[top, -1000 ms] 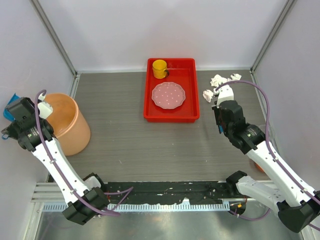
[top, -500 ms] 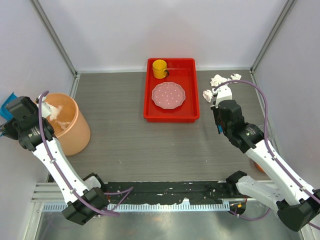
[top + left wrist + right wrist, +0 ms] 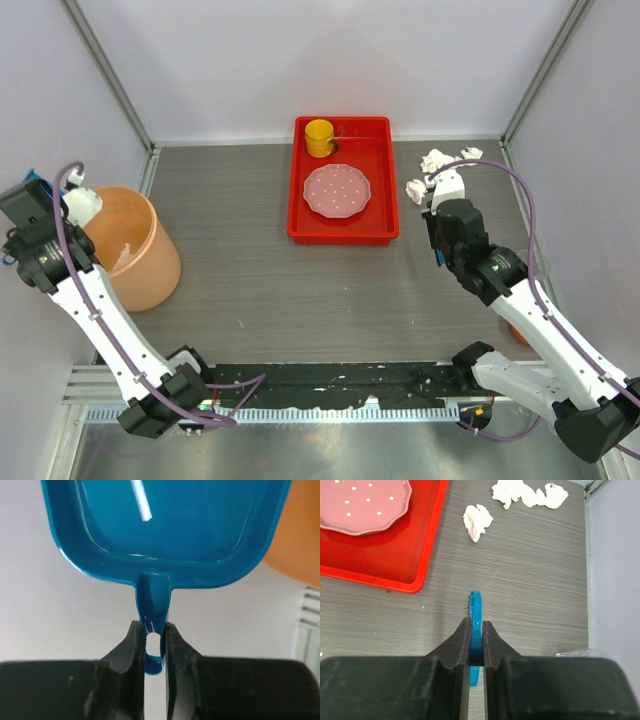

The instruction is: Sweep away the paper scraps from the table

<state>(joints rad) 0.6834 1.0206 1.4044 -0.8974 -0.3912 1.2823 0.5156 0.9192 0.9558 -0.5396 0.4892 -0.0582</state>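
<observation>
Three crumpled white paper scraps lie on the table at the far right: one beside the red tray and two near the back corner. They show in the right wrist view too. My right gripper is shut on a thin blue brush, just short of the scraps. My left gripper is shut on the handle of a blue dustpan, raised at the far left beside the orange bucket. The pan looks empty.
An orange bucket stands at the left with white paper inside. A red tray at back centre holds a pink dotted plate and a yellow cup. Metal rails and white walls border the table.
My left arm has barely moved with the dustpan, still at the far left beside the bucket. White paper now lies inside the bucket. The right arm has not moved.
</observation>
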